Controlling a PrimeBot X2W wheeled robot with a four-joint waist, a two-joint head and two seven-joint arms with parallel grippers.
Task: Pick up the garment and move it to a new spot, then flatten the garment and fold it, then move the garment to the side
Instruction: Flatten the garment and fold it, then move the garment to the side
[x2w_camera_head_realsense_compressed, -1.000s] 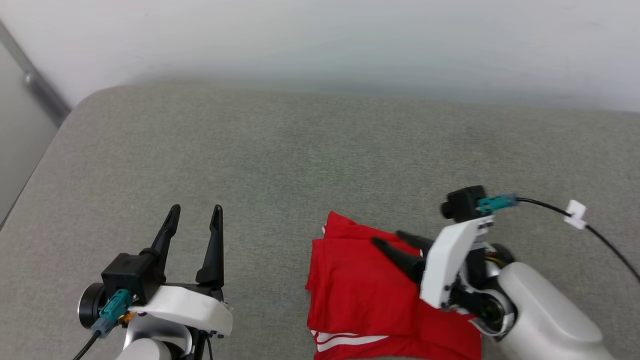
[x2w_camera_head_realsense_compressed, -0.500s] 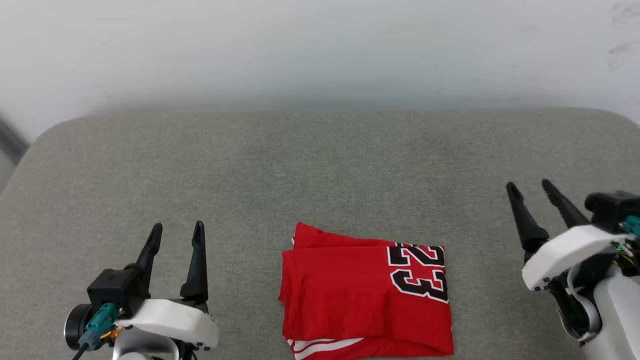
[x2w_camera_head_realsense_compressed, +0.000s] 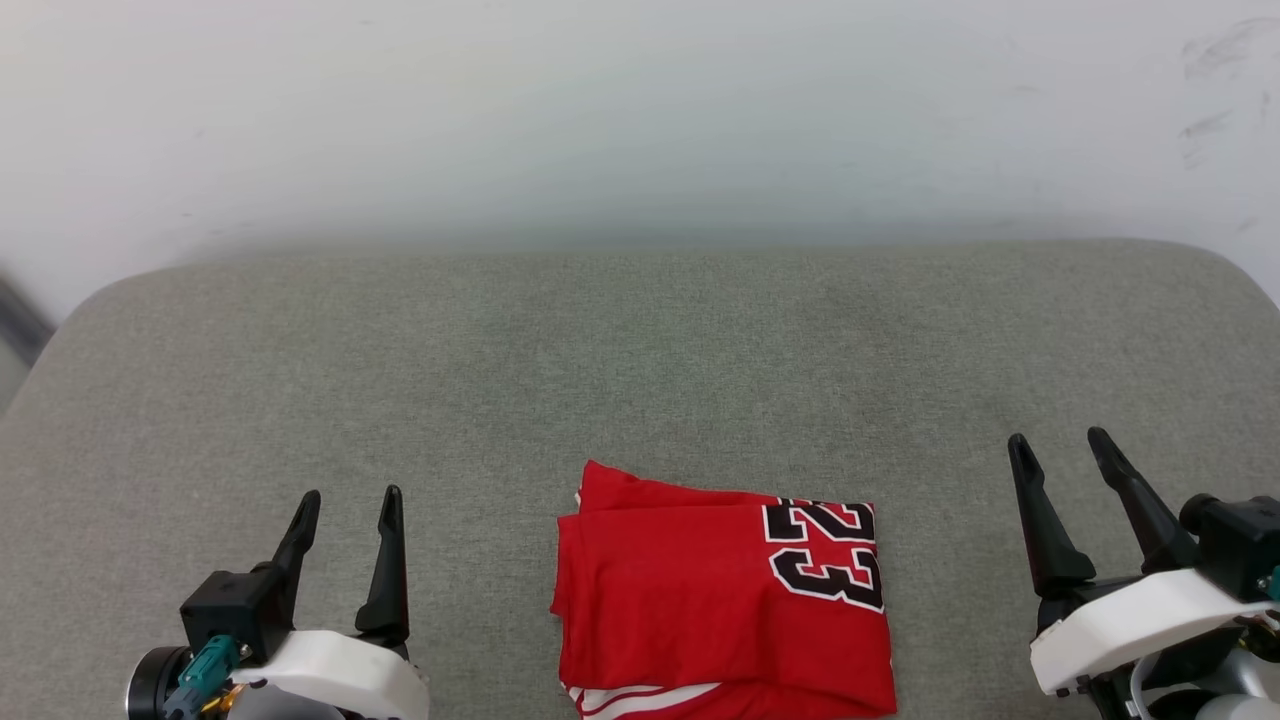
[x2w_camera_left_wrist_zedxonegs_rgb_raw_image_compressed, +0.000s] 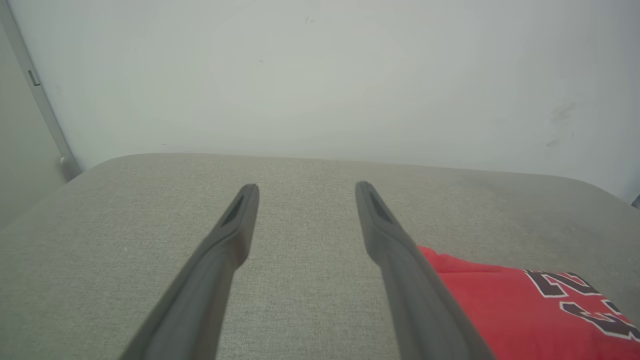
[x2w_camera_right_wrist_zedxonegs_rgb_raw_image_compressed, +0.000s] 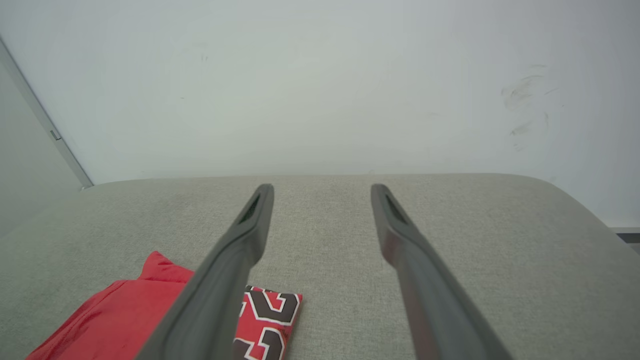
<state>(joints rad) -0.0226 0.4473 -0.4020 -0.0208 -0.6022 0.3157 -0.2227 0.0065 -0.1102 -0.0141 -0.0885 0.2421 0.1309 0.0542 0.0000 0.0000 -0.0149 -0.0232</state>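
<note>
The garment (x2w_camera_head_realsense_compressed: 690, 610) lay folded flat at the near edge of the grey cushion (x2w_camera_head_realsense_compressed: 640, 360), around its middle. The left gripper (x2w_camera_head_realsense_compressed: 350, 497) and right gripper (x2w_camera_head_realsense_compressed: 1058, 438) hung either side, fingers apart, clear of it.

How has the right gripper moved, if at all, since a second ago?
Yes. The right gripper was over the jersey; now it is clear to its right, above the cushion.

One garment (x2w_camera_head_realsense_compressed: 680, 600), two grippers (x2w_camera_head_realsense_compressed: 351, 493) (x2w_camera_head_realsense_compressed: 1057, 436)
</note>
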